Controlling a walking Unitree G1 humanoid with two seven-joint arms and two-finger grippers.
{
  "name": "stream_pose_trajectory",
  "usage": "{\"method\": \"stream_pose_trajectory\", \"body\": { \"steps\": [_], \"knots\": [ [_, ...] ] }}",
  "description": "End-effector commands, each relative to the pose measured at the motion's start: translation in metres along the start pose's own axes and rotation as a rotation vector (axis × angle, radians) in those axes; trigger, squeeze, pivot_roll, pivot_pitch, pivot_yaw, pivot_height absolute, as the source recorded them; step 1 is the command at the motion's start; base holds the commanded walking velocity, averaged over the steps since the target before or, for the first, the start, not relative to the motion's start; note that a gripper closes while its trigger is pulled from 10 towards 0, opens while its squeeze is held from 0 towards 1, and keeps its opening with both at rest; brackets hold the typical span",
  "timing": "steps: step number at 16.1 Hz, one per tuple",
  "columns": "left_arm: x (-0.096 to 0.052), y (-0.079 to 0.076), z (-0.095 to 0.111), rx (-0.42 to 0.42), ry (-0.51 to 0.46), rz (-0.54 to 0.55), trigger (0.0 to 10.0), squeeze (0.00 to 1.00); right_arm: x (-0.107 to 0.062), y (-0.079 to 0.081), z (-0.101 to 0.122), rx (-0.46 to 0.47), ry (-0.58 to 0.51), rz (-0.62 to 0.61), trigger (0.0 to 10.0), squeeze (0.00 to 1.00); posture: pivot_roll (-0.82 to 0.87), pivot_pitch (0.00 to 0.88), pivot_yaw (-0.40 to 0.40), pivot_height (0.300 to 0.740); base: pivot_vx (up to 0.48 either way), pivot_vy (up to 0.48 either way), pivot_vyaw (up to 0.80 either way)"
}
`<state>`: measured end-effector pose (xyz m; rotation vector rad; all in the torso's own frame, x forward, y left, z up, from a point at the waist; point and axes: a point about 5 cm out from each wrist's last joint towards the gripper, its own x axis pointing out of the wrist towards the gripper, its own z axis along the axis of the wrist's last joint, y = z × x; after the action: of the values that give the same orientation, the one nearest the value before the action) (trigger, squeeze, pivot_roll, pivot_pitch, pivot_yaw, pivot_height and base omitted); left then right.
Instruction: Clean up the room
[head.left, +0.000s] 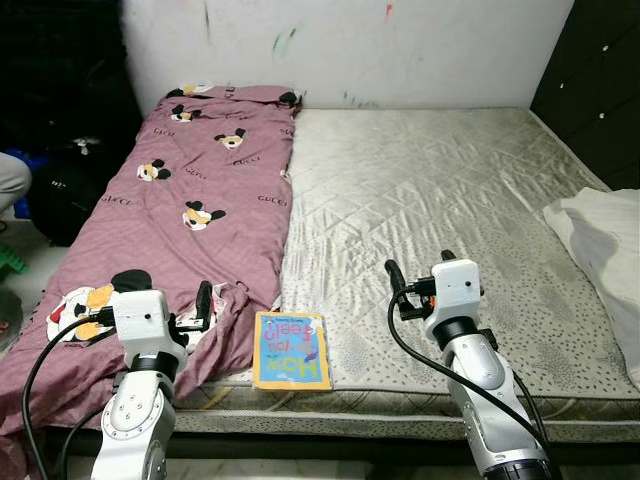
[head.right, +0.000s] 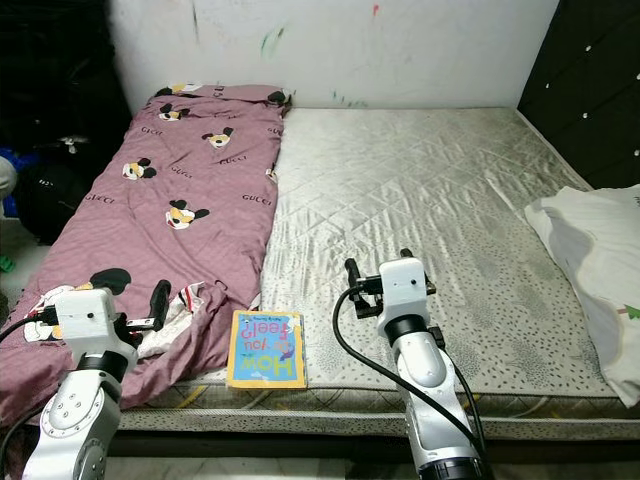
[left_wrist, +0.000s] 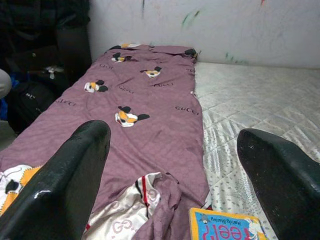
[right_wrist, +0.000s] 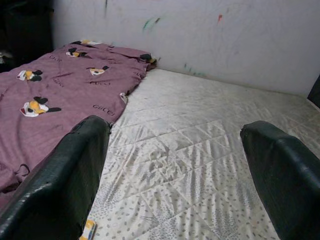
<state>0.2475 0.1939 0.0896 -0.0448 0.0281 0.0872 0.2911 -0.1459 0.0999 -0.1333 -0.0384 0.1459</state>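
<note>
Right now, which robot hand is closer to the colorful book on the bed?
Left. The left gripper hovers beside the book, over the purple blanket; the right gripper hovers farther off.

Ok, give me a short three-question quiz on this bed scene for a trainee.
1. True or false: the book lies at the near edge of the mattress, between the two arms.
2. Which covers the robot's left side of the bed? A) purple blanket B) white pillow C) green towel
3. Fill in: the jaws of the left gripper and the right gripper are both ____.

Key: 1 true; 2 A; 3 open
</note>
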Motion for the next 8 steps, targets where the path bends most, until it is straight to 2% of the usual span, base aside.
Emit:
{"method": "stream_pose_trajectory", "body": {
  "steps": [1,8],
  "knots": [
    [0.0009,0.0003,-0.0003,0.005,-0.001,0.002,10.0,0.00,0.0019,0.0004,-0.0013,0.000,0.010,0.002,10.0,0.00,0.03,0.000,0.002,0.740,0.000,0.000,0.00],
    [0.0006,-0.0008,0.0006,-0.012,-0.005,-0.004,10.0,0.00,0.0018,-0.0012,-0.0036,-0.017,0.024,0.011,10.0,0.00,0.03,0.010,-0.005,0.740,0.000,0.000,0.00]
  ]
}}
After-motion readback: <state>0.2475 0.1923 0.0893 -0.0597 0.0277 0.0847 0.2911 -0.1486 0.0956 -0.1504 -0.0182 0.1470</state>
